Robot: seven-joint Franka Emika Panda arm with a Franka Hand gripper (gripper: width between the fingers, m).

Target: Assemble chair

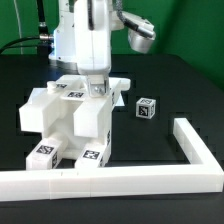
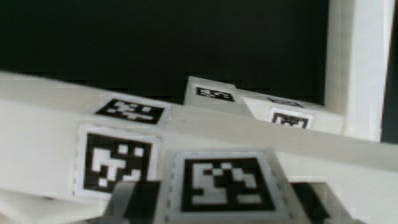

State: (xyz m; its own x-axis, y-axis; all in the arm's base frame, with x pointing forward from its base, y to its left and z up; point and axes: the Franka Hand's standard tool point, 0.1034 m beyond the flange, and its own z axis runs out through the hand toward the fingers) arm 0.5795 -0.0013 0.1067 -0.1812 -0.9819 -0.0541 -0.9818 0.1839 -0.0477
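- Rail (image 1: pixel 110 181): nearest to us, a long white L-shaped border. It runs along the near edge of the black table (image 1: pixel 185 100) and turns toward the far side on the exterior view's right. It is not part of the chair.
- Chair (image 1: pixel 62 118): just behind the rail, on the exterior view's left of centre, stands one chunky joined white structure. Tags sit on its upper faces and on two low parts at its near foot. Those low parts lie just beside the rail; we cannot tell if they touch it.
- Cube (image 1: pixel 146 108): a small loose tagged piece on the table, on the exterior view's right of the chair and apart from it.
- Gripper (image 1: pixel 97 90): it hangs from the arm (image 1: pixel 85 35), down on the far top of the chair. In the wrist view a tagged block (image 2: pixel 217 182) sits between the grey fingers (image 2: pixel 128 207), which lie against its sides. We read the claw as pinching the block.
- We cannot tell whether the block is fully seated.
- Handling (our judgement): the parts look like rigid, light plastic with smooth, likely slippery faces. We would grip across two flat parallel sides, low enough to stop tilting. We would keep the block square to its slot, since misaligned pressing could jam it or shove the structure.
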